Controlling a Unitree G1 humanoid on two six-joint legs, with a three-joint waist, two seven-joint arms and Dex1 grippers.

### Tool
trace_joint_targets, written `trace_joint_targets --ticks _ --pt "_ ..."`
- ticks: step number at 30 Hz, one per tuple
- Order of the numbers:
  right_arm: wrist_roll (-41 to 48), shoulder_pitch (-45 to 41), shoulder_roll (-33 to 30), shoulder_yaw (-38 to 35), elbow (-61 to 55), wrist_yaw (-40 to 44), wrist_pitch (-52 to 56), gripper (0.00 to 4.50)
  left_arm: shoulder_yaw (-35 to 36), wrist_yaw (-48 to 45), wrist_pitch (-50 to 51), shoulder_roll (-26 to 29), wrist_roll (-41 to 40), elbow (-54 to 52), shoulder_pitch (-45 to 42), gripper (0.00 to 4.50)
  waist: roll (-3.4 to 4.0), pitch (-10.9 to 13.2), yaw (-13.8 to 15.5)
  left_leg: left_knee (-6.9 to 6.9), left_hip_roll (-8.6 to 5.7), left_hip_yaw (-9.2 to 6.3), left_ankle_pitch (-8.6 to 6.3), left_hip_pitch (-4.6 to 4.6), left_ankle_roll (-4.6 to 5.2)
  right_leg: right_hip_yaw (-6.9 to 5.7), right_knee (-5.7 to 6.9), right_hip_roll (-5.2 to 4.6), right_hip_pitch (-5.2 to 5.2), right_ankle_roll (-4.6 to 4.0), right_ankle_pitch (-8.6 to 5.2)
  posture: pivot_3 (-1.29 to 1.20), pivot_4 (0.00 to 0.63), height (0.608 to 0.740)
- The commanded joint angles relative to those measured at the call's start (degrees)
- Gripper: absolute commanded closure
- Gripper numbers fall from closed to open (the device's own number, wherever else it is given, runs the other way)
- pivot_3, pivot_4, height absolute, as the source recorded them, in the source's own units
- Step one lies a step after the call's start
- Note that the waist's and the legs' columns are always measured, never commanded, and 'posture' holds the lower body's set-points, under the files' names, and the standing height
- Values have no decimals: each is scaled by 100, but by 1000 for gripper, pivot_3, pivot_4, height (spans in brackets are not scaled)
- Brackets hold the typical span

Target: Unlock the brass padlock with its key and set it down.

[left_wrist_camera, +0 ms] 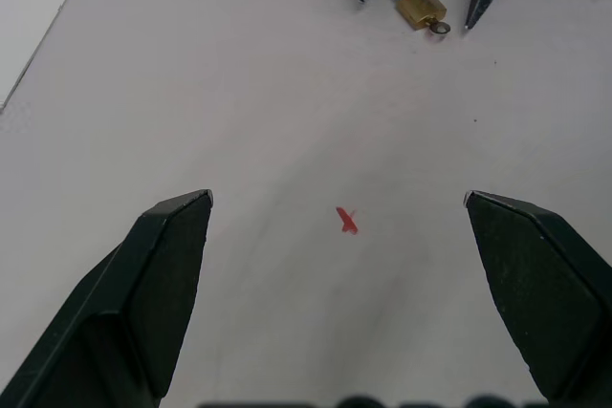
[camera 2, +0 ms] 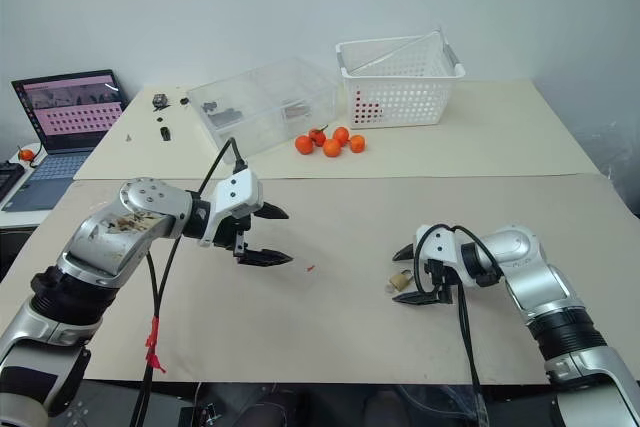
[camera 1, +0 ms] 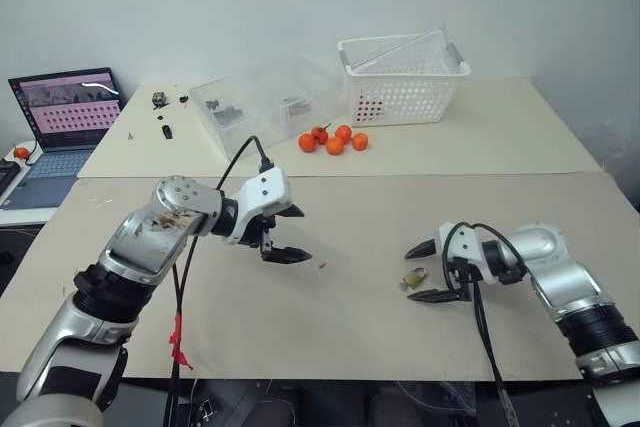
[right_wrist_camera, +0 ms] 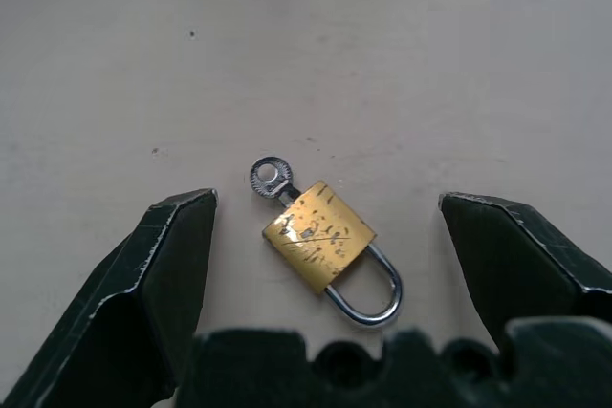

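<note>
Laptop [camera 1: 62,137] at far left, off the table [camera 1: 330,327]. Left gripper [camera 1: 284,234] hovers over the table's left half, jaws wide apart, nothing in them; small red mark [left_wrist_camera: 346,221] on the table just ahead of it. Clear box [camera 1: 265,97], oranges [camera 1: 333,139] and white basket [camera 1: 403,77] sit on the far table. Brass padlock [right_wrist_camera: 320,236] lies flat on the table right of centre, key [right_wrist_camera: 272,177] in its keyhole, shackle looks closed. Right gripper [camera 1: 428,271] is low at the padlock, jaws apart with one finger either side, not touching it.
</note>
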Motion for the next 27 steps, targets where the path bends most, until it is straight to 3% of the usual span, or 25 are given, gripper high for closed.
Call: trace_joint_targets --ticks 1,7,14,21,27 --pt "-71 -99 23 19 95 115 -224 1467 248 34 81 100 -101 -210 -81 0 0 0 0 0 2 1 -1 1 -2 1 0 2 0 0 0 0 150 740" --pt "-152 -162 64 27 224 179 -312 3530 283 66 -11 113 -37 -72 -112 0 0 0 -11 -1 8 11 -5 12 -5 18 0 8 0 -1 1 0 150 740" --pt "-132 -578 334 60 -151 59 238 3591 380 120 -62 133 -51 -103 20 0 -4 3 -42 -2 21 21 -7 21 -7 31 0 21 -2 -4 2 0 150 740" --pt "-282 -1655 1499 613 -591 -278 1211 3591 661 240 -256 424 43 -170 556 0 -4 4 -65 -17 61 27 -15 21 -25 52 22 64 -37 -16 9 0 150 740" --pt "-481 -1943 2161 1088 -357 -374 1441 3591 997 605 -77 527 -61 -608 1053 0 -5 4 30 -18 72 23 -21 1 -43 50 40 72 -64 -33 20 0 150 740"
